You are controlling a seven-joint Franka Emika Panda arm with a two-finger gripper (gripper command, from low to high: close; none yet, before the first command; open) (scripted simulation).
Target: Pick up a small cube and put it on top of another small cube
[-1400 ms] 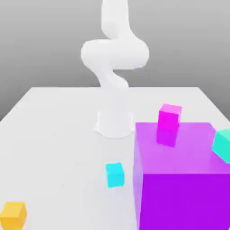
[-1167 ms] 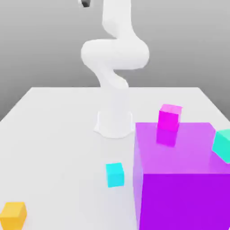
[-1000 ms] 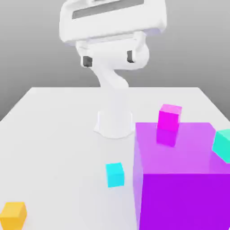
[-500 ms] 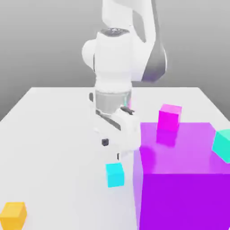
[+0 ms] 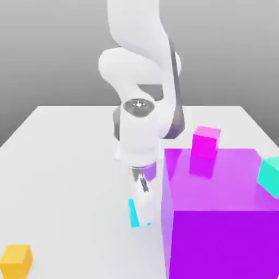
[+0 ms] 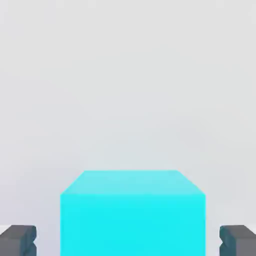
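**Gripper down over the cyan cube, fingers spread to either side**

You have the gripper (image 5: 143,218) lowered to the tabletop (image 5: 65,163), straight down from the white arm (image 5: 140,65), just beside the huge purple block (image 5: 218,212) on the exterior view's left. The small cube (image 5: 132,213), bright cyan, sits at the gripper: in the exterior view you see only a sliver of it, poking out from behind the white hand on the exterior view's left. It lies toward the tabletop's near edge, roughly midway between the side edges.

From the hand view, the small cube (image 6: 132,212) sits squarely between the two dark fingertips (image 6: 17,241), one on each side. The fingers are apart, and you can see a gap of bare tabletop between each pad and the cube's side faces, so nothing is clamped. The cube rests flat on the tabletop (image 6: 125,75).

The magenta cube (image 5: 206,142), your other small cube, stands on top of the purple block, toward the block's far edge and the tabletop's side on the exterior view's right. It is well apart from the gripper.

A greenish-teal cube (image 5: 270,175) shows tilted at the purple block's upper edge on the exterior view's right; you cannot tell whether it touches the block. An orange cube (image 5: 15,261) sits at the tabletop's near corner on the exterior view's left
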